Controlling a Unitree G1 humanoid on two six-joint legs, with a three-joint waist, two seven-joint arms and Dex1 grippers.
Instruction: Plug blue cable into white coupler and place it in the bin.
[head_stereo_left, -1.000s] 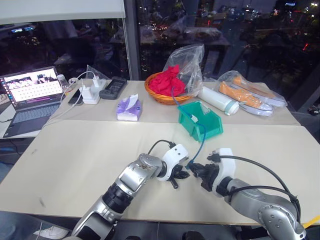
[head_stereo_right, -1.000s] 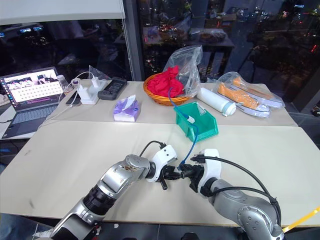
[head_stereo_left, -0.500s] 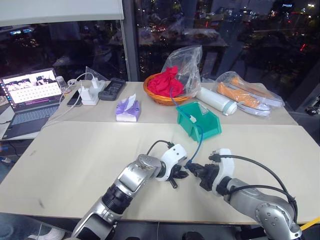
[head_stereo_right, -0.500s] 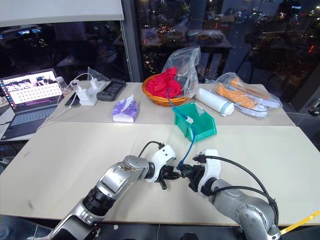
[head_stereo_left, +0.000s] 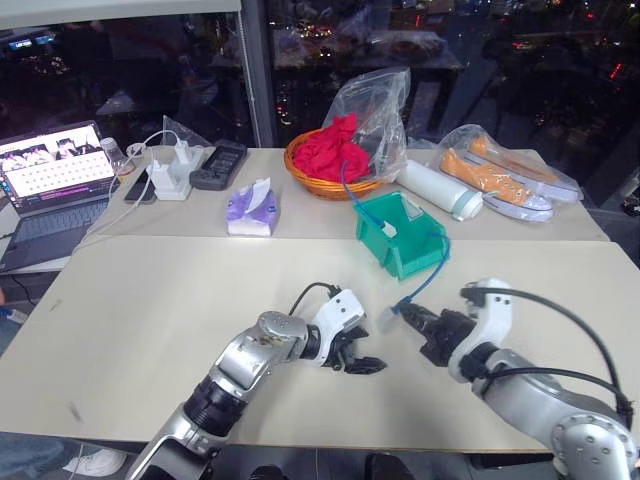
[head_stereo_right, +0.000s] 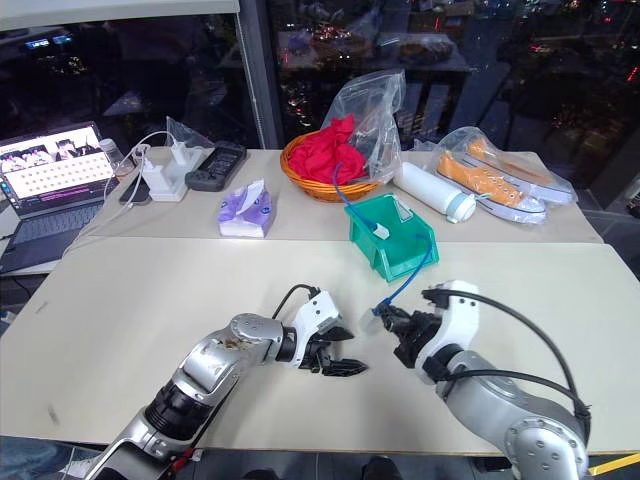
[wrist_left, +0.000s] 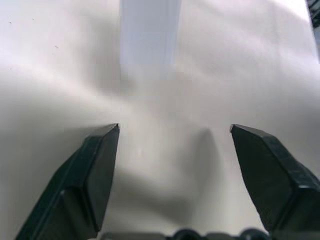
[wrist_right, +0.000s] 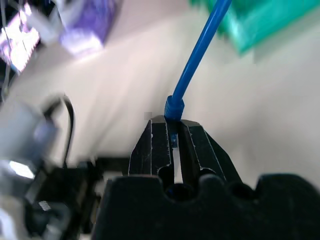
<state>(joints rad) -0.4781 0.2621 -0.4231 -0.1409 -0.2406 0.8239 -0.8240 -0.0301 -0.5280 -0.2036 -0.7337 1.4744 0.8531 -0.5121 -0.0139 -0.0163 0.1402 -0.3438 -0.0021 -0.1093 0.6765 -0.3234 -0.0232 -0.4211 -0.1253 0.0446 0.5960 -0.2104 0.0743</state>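
While the blue cable (head_stereo_left: 425, 285) arcs up from the right gripper (head_stereo_left: 412, 319) toward the bin (head_stereo_left: 402, 235), its near end is pinched between that gripper's two black fingers, which are pressed together on it just behind the blue boot, as the right wrist view shows. A small pale piece sits at the tip of the held end, just past the fingers; whether it is the white coupler (head_stereo_left: 386, 319) or the plug cannot be told for sure. The cable's far end hangs over the bin's rim, with a small white plug inside the teal-green bin, which stands on the bench (head_stereo_left: 150, 300) with its sloped cut-away front facing the robot. The left gripper (head_stereo_left: 362, 364) sits low over the bench just beside the right one, apart from the cable, its fingers spread wide with nothing between them. Behind the bin stands a round orange wicker basket (head_stereo_left: 318, 183) holding red cloth (head_stereo_left: 330, 155), with a clear plastic bag (head_stereo_left: 378, 115) leaning beside it. To the right lie a white cylinder (head_stereo_left: 438, 192) and orange shoes in a bag (head_stereo_left: 495, 180). Toward the left are a purple tissue pack (head_stereo_left: 250, 209), white chargers (head_stereo_left: 168, 175), a dark remote-like device (head_stereo_left: 217, 165) and an open laptop (head_stereo_left: 55, 185).
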